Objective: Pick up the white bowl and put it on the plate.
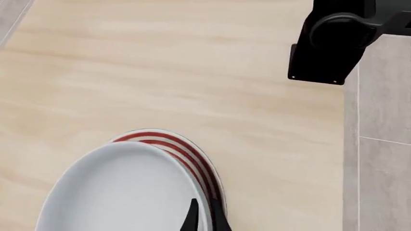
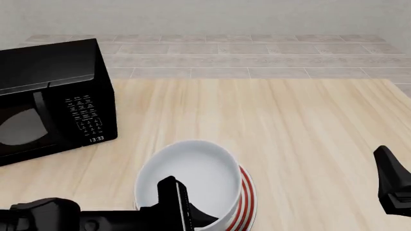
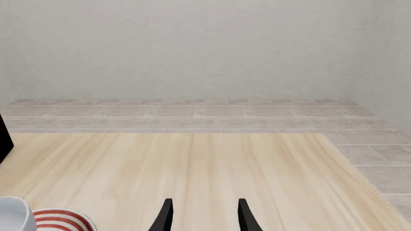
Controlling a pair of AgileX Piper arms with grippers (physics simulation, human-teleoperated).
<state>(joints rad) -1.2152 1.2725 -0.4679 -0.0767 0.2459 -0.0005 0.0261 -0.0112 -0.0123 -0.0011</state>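
The white bowl [image 2: 192,180] sits over the red-ringed plate [image 2: 247,202] near the table's front edge, offset a little to the left, so only the plate's right rim shows. I cannot tell whether the bowl rests on the plate or hangs just above it. My left gripper [image 2: 186,211] reaches in from the left, and its two thin fingers are shut on the bowl's near rim [image 1: 204,214], one inside and one outside. The bowl [image 1: 122,192] and plate rim [image 1: 192,159] fill the lower left of the left wrist view. My right gripper [image 3: 204,216] stands open and empty at the front right [image 2: 391,180].
A black microwave [image 2: 51,96] stands at the left of the wooden table. The right arm's black body [image 1: 334,38] shows in the left wrist view by the table's edge. Tiled floor lies beyond the table. Bowl edge [image 3: 13,214] and plate [image 3: 61,219] show in the right wrist view.
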